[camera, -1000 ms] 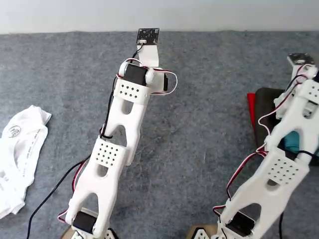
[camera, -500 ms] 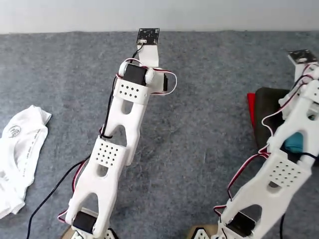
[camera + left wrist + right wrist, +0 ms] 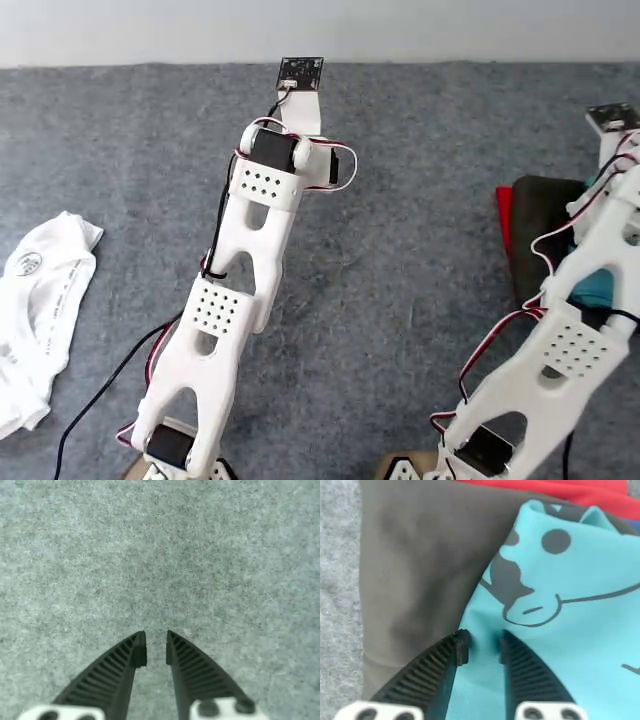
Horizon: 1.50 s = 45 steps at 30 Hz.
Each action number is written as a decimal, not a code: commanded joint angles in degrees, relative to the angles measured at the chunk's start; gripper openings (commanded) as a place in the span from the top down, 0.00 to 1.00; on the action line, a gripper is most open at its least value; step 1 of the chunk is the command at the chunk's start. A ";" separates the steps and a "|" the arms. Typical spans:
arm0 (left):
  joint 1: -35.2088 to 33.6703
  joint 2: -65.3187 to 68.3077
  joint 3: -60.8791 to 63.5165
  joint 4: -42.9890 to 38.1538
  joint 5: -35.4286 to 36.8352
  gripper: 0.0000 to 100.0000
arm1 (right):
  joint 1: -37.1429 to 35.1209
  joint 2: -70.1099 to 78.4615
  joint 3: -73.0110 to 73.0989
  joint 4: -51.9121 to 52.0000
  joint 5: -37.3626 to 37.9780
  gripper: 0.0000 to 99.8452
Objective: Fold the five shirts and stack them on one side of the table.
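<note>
Over teal shirt (image 3: 570, 645) edge: tool (image 3: 482, 645), tips slightly apart; dark shirt (image 3: 415, 565) beneath, red shirt (image 3: 560, 491) beyond.

Loose shirt (image 3: 40, 310): left edge of the high frame, on the table (image 3: 420, 180), well apart from the stack.
Shirt stack (image 3: 535, 235): right edge, partly under the right arm (image 3: 570, 340).
Stack order: top shirt (image 3: 560, 605) on second shirt (image 3: 420, 565); third shirt (image 3: 560, 490) beneath.
Left arm (image 3: 240, 270): centre, between loose shirt and stack.
Left gripper (image 3: 156, 650): over bare table.
Right gripper (image 3: 481, 647): over the top shirt's edge.
</note>
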 commanded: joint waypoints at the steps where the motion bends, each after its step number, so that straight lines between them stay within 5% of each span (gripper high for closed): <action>1: 0.09 -3.96 -3.91 1.32 -0.35 0.93 | -0.31 -4.00 -0.18 0.57 0.18 0.77; 7: 0.18 -3.96 -3.91 1.32 -0.35 0.93 | -1.98 -3.82 0.18 2.33 0.44 0.53; 22: -0.18 -3.96 -3.91 1.32 -0.35 0.93 | -2.95 -4.35 10.55 -5.67 0.44 0.55; 31: -0.09 -3.96 -3.91 1.32 -0.35 0.93 | -2.95 -5.32 10.46 -5.41 0.53 0.77; 45: -0.79 -5.45 -3.65 1.32 -0.35 0.93 | -1.36 -10.15 10.81 -5.58 5.36 0.66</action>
